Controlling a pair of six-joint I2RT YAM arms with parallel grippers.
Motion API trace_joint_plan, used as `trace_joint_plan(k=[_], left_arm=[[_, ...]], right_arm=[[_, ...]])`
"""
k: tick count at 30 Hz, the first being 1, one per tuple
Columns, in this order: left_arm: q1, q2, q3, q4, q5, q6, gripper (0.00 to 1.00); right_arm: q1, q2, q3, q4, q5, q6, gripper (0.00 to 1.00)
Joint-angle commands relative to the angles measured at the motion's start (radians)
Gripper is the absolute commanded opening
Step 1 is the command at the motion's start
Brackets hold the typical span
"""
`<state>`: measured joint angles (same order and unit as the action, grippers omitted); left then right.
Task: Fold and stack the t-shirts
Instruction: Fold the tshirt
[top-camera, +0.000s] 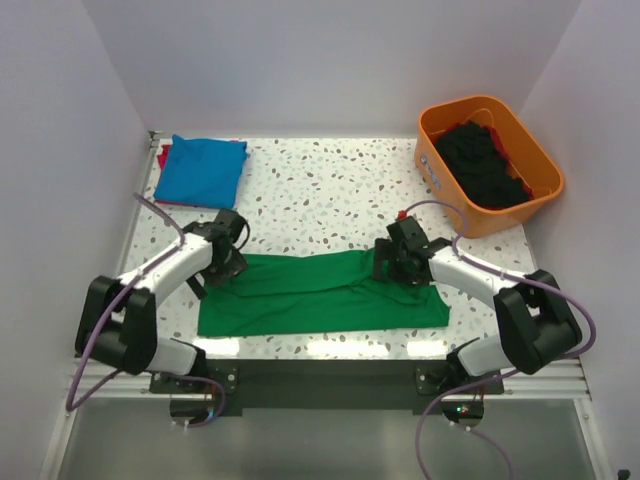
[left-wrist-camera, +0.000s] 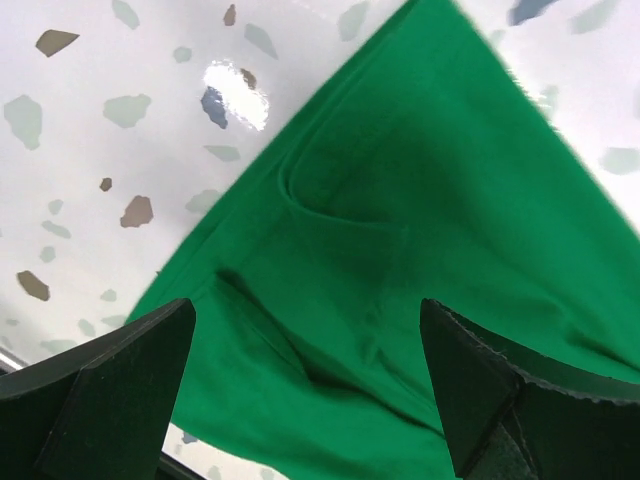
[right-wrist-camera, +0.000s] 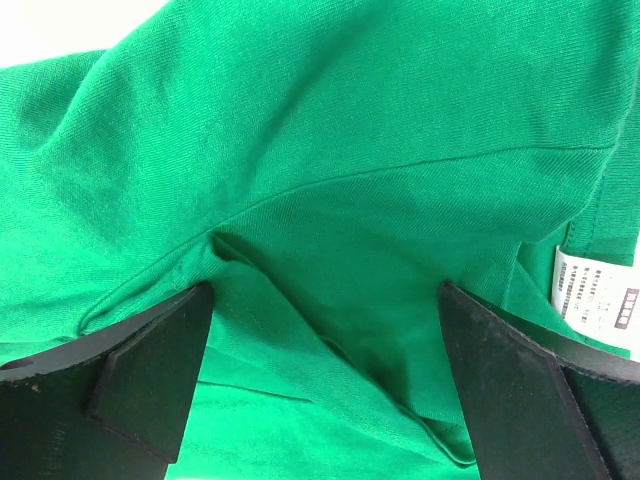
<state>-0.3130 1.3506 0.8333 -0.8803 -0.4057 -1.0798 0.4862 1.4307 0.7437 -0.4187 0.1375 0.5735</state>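
A bright green t-shirt (top-camera: 320, 295) lies folded into a long band across the near middle of the table. My left gripper (top-camera: 228, 262) is open over its far left corner; the wrist view shows green cloth (left-wrist-camera: 400, 250) between the spread fingers (left-wrist-camera: 120, 385). My right gripper (top-camera: 395, 262) is open over the far right part; its view shows a green fold (right-wrist-camera: 330, 260) and a small white label (right-wrist-camera: 597, 296). A folded blue shirt (top-camera: 201, 170) lies at the back left on a red one (top-camera: 162, 156). Black shirts (top-camera: 485, 165) fill the orange tub (top-camera: 520, 205).
The orange tub stands at the back right corner. The speckled white tabletop (top-camera: 330, 190) shows between the stack and the tub. White walls close in the back and sides. The arm bases sit at the near edge (top-camera: 320, 375).
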Motion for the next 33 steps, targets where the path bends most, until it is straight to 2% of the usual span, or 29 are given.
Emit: trace_joint_plan(k=[1,6,14,21,24,28,33], left_arm=[[-0.001,0.122,0.053,-0.078,-0.089,-0.008,1.0],[0.037,0.179,0.032,-0.121,-0.12,-0.037,1.0],[0.227,0.119,-0.022,-0.215,-0.217,-0.074,1.0],[0.232,0.067,0.044,-0.192,-0.122,-0.014,1.0],[0.216,-0.013,0.101,-0.195,-0.084,0.006,1.0],[0.086,-0.12,0.153,-0.116,-0.012,0.049,1.0],[-0.075,-0.087,0.129,0.07,0.182,0.113,1.0]], right_arm=[[-0.001,-0.035,-0.004,-0.009,0.039,0.012,0.99],[-0.006,-0.018,-0.006,-0.009,0.039,0.008,0.99],[-0.02,-0.006,-0.015,-0.02,0.056,0.006,0.99],[-0.021,-0.045,-0.01,-0.02,0.05,-0.006,0.99],[-0.021,-0.073,-0.003,-0.025,0.048,-0.009,0.99],[-0.021,-0.145,0.008,-0.046,0.031,-0.008,0.99],[-0.021,-0.197,-0.001,-0.057,-0.015,0.017,0.99]])
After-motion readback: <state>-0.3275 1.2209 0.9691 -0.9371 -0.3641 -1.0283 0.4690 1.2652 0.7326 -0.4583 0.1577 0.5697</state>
